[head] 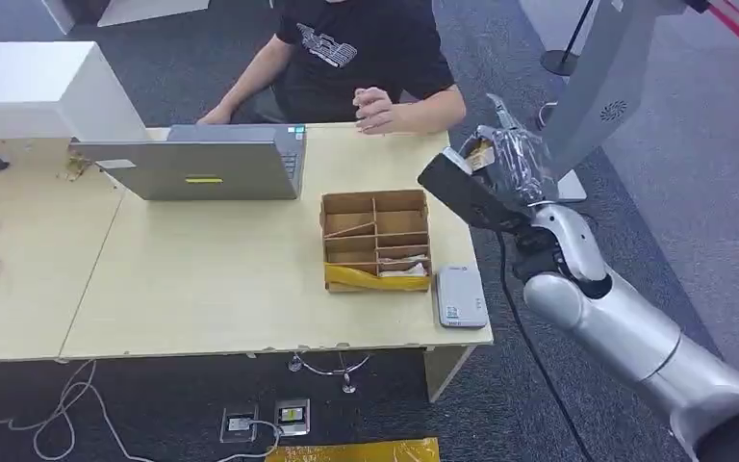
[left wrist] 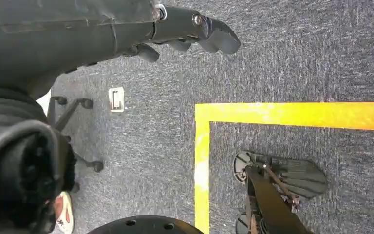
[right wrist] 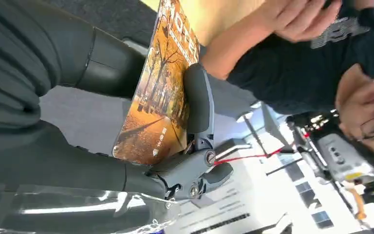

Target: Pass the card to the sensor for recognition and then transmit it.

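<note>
Right hand [head: 500, 159] raised beside the counter [head: 202, 289], off its far right corner, fingers clamped on the card [right wrist: 158, 92]. In the right wrist view the card, printed with an autumn tree scene, sits between the thick thumb and a dark finger, one printed face exposed. The sensor [head: 460, 296], a pale flat reader, lies on the counter below the hand and nearer the robot, just beside the box [head: 376, 241] of cardboard compartments. A person [head: 366, 58] sits beyond the hand at the counter's far edge, one hand [head: 375, 108] held close to the card. Left hand [left wrist: 190, 29] hangs over the carpet, fingers open and extended, holding nothing.

Risks, as judged from this pose: the card appears held by a narrow pinch, so a quick swing down could let it slip or rotate out. A low approach could knock the box or push the sensor off the near edge. A tilted card, or one kept too far above the sensor, may go unread. The person's nearby hand could collide with the robot's.
</note>
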You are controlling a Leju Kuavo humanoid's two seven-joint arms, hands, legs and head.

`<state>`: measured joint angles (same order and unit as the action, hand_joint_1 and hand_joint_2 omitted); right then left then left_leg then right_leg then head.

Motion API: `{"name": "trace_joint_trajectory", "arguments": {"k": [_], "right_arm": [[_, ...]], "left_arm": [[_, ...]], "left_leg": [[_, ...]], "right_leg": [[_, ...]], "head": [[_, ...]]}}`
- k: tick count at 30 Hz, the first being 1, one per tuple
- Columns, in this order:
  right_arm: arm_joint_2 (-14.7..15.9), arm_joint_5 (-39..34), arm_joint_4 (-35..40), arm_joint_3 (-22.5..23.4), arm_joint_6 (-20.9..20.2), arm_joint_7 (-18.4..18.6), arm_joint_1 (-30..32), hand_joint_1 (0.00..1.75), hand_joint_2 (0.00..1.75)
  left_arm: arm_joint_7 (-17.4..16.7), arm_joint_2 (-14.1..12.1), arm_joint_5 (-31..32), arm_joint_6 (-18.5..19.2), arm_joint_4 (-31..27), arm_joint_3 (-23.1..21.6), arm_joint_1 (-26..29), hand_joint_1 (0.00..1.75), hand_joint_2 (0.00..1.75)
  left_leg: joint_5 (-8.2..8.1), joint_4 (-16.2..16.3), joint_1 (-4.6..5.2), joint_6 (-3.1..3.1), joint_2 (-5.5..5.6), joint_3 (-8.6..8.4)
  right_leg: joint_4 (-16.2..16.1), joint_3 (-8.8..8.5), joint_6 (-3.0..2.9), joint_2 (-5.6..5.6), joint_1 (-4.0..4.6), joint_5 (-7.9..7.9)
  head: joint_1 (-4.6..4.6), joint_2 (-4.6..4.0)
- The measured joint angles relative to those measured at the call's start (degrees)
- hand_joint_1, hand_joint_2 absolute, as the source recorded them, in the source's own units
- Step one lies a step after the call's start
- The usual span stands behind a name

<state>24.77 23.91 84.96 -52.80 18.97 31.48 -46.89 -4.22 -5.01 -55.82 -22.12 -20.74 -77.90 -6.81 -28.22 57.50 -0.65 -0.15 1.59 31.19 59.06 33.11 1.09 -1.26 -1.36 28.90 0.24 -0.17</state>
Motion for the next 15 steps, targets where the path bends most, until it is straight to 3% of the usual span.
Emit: {"name": "trace_joint_trajectory", "arguments": {"k": [6, 15], "right_arm": [[-2.9, -0.1, -1.6, -2.7, 0.1, -1.6, 0.0, 1.75, 1.75], [-3.3, 0.7, -3.3, -4.7, 0.5, -0.6, 1.0, 1.75, 1.75]], "left_arm": [[0.1, 0.1, 0.1, -0.4, 0.0, 0.0, 0.0, 0.0, 0.0], [0.2, 0.0, 1.4, -0.5, 0.0, 0.0, 0.0, 0.0, 0.0]], "left_leg": [[0.0, 0.0, -0.01, 0.0, 0.05, 0.0], [0.0, 0.0, 0.0, 0.0, 0.05, 0.0]], "right_leg": [[0.0, 0.01, 0.0, 0.04, 0.01, 0.0], [0.0, 0.02, 0.0, 0.03, 0.0, 0.0]], "head": [[-0.02, 0.0], [-0.02, 0.0]]}}
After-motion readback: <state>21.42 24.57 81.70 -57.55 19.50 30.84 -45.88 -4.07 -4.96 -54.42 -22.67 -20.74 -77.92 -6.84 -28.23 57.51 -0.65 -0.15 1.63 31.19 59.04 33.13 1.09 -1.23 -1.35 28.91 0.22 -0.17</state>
